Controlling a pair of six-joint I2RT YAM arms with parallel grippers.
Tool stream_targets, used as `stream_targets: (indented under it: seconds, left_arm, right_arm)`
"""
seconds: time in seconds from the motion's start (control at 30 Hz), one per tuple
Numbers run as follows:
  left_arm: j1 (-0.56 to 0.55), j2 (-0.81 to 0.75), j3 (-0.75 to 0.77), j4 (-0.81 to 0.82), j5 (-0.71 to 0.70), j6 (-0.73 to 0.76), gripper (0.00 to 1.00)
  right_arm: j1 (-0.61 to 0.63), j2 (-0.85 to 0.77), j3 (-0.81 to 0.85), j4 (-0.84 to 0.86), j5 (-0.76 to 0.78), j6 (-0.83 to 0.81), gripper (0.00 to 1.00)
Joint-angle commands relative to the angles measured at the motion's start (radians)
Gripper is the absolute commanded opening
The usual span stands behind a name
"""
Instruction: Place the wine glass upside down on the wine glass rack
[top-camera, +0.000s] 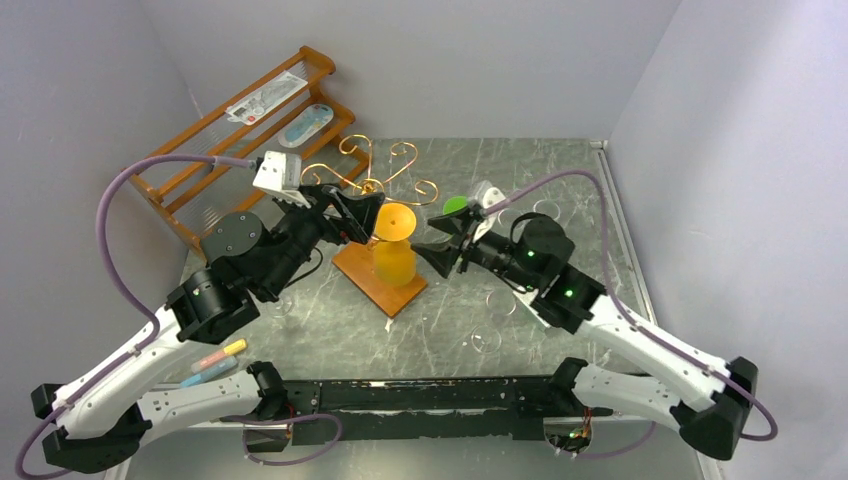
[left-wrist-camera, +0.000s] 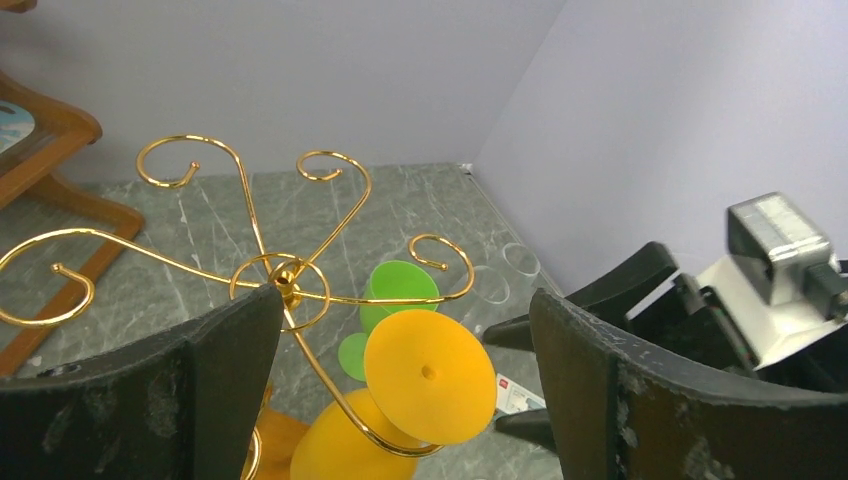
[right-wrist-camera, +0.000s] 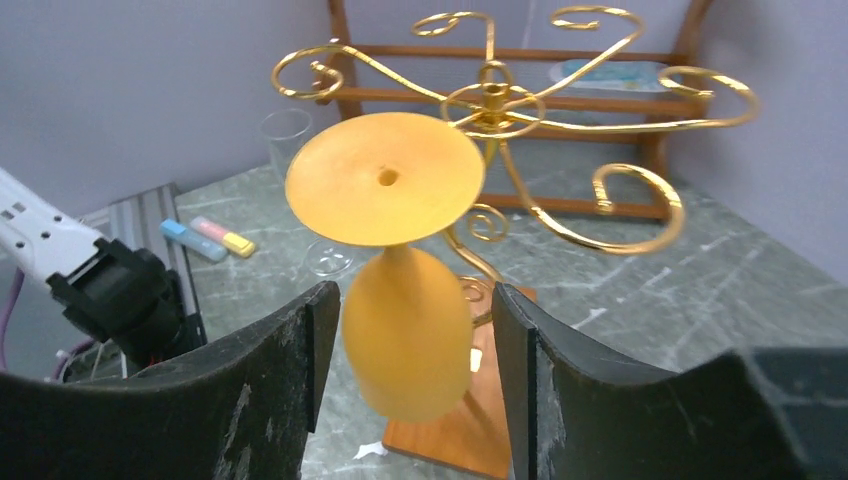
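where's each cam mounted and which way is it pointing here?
Top external: above and behind the robot, looking down on the table; both arms show, left gripper and right gripper flanking the wine glass rack.
Left wrist: faces right across the rack, between its own open fingers; right gripper shows too.
Right wrist: faces left, orange wine glass framed by its own fingers; left arm at the edge.
Shared: all see the glass foot-up on the rack.

Left wrist view's bottom edge crops the wine glass (left-wrist-camera: 430, 378).
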Motion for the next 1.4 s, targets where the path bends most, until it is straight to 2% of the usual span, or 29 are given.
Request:
stream_targets:
  seconds: [0.0,0.1,0.2,0.33,0.43,0.57,0.7,0.83,0.97,1.07,1.37]
  left_arm:
    - [-0.005,-0.002,0.057,-0.078,0.026,-0.01,0.97]
    - [-0.005,-0.005,0.074,-0.112,0.037,-0.013,0.97]
    - [-0.005,-0.002,0.095,-0.158,0.066,-0.005,0.97]
    - [-0.005,0.003,0.113,-0.211,0.117,-0.002,0.97]
    - [-0.005,-0.009,0.109,-0.227,0.135,-0.024,0.97]
    - [-0.005,-0.036,0.086,-0.233,0.148,-0.046,0.95]
    - [-0.005,-0.07,0.056,-0.228,0.143,-0.073,0.93]
    - [-0.005,-0.094,0.042,-0.209,0.135,-0.095,0.93]
    - [-0.005,-0.11,0.025,-0.166,0.138,-0.096,0.93]
    - [-0.005,-0.119,0.011,-0.154,0.132,-0.088,0.93]
    - [-0.005,-0.107,0.0,-0.148,0.069,-0.023,0.93]
  right_arm:
    - [0.004,-0.094,0.073,-0.261,0.203,0.05,0.63]
    - [0.004,-0.145,0.117,-0.415,0.434,0.171,0.69]
    - [0.004,-0.147,0.173,-0.574,0.6,0.301,0.7]
    - [0.004,-0.07,0.257,-0.795,0.825,0.519,0.7]
    - [0.004,-0.004,0.265,-0.83,0.915,0.61,0.7]
    - [-0.004,0.102,0.269,-0.741,0.905,0.631,0.69]
    - [-0.022,0.217,0.277,-0.688,0.95,0.744,0.61]
    - [-0.086,0.293,0.247,-0.573,0.89,0.812,0.56]
    - [-0.156,0.37,0.254,-0.574,0.845,0.912,0.49]
    - [-0.167,0.393,0.25,-0.6,0.873,0.985,0.47]
    - [-0.171,0.415,0.246,-0.629,0.898,0.994,0.47]
